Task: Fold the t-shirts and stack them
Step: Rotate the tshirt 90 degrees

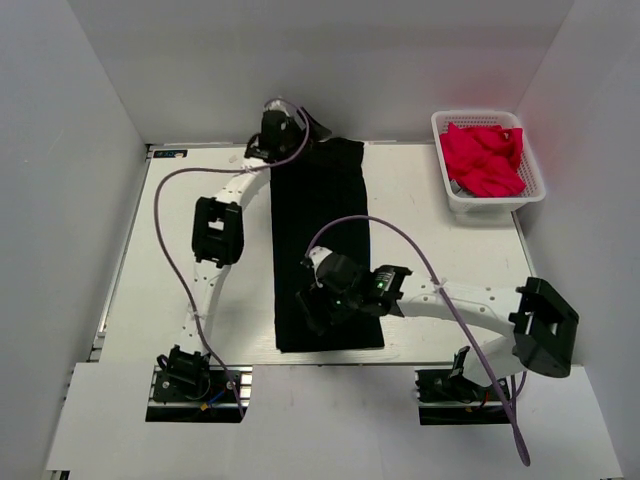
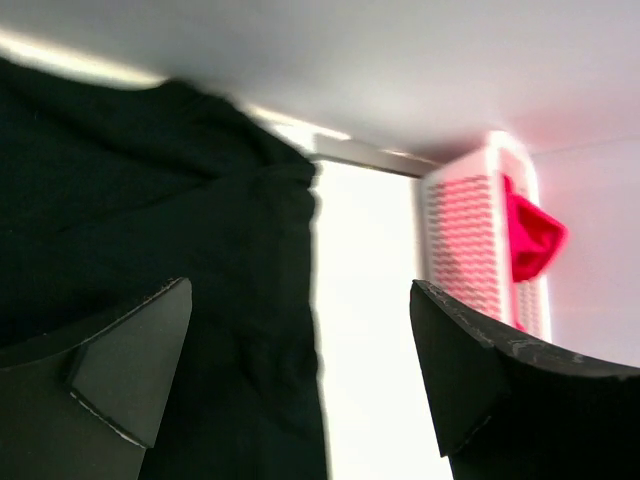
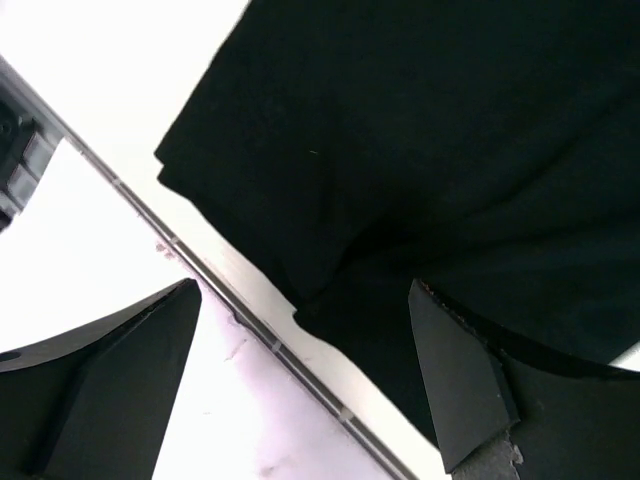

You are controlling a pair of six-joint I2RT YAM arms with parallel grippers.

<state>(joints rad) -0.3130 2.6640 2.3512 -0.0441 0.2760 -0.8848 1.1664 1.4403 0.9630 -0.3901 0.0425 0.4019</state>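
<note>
Looks partway done: black t-shirt [image 1: 325, 240] folded lengthwise into a strip from 12 to 6 o'clock mid-table. Poised wide open, holding nothing: left gripper [image 2: 300, 340] at 12, right gripper [image 3: 305, 360] at 6. Left to do: crosswise folds, stacking, red t-shirts [image 1: 485, 160] in basket [image 1: 447, 190] at 2.

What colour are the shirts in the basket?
Bright pinkish-red shirts, with no print; best seen in the top external view.
</note>
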